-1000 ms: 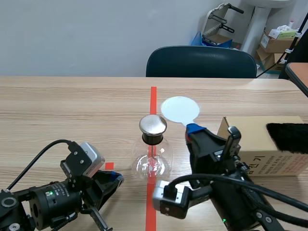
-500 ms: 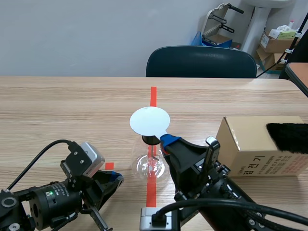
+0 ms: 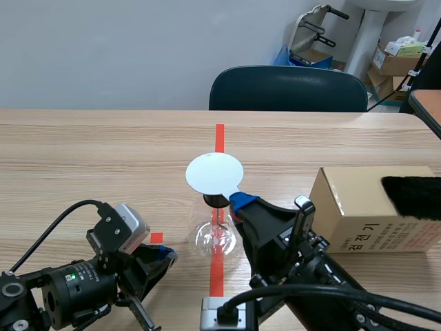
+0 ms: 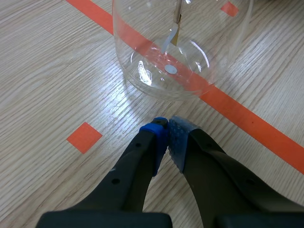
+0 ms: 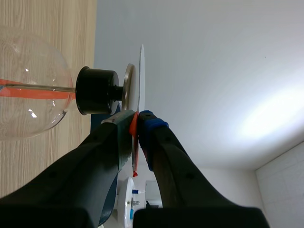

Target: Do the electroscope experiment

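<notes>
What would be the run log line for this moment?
right gripper shut on disc | disc over flask cap | left gripper shut, beside flask

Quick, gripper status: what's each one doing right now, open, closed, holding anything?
Left gripper: closed on nothing, just short of the electroscope.
Right gripper: closed on the white disc, held at the electroscope's cap.

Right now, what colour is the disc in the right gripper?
The disc is plain white; it shows best in the scene view.
</notes>
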You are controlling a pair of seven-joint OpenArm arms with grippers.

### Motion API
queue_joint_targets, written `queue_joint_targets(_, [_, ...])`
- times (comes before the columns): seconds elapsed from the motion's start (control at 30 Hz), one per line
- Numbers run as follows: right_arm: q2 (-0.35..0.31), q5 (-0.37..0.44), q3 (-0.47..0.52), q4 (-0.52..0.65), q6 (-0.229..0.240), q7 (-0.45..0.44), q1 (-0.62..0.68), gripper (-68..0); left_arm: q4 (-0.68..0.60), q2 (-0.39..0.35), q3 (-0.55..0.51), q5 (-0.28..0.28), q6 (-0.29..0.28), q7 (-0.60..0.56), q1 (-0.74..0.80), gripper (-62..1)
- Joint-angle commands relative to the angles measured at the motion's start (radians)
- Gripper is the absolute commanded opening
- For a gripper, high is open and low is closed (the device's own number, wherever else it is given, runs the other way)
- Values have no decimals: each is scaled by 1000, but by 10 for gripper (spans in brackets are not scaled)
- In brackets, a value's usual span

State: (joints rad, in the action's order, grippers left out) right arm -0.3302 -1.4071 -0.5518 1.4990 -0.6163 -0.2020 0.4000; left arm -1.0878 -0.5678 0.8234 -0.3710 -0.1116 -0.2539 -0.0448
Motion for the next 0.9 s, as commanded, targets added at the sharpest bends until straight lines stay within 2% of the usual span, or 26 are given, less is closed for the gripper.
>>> queue_joint_targets(0.0, [-11, -1, 1, 27, -11, 0, 2, -666, -8, 5, -3, -3, -3, -11, 0, -569])
queue_joint_targets(0.27, [-11, -1, 1, 27, -11, 5, 2, -666, -8, 5, -3, -3, -3, -11, 0, -569])
queue_joint_targets(0.37, [-11, 0, 1, 27, -11, 49, 3, -666, -8, 5, -3, -3, -3, -11, 0, -569])
queue_joint_targets(0.53, [-11, 0, 2, 27, -11, 180, 5, -666, -8, 5, -3, -3, -3, -11, 0, -569])
queue_joint_targets(0.87, [-11, 0, 2, 27, -11, 528, 5, -666, -8, 5, -3, -3, -3, -10, 0, -569])
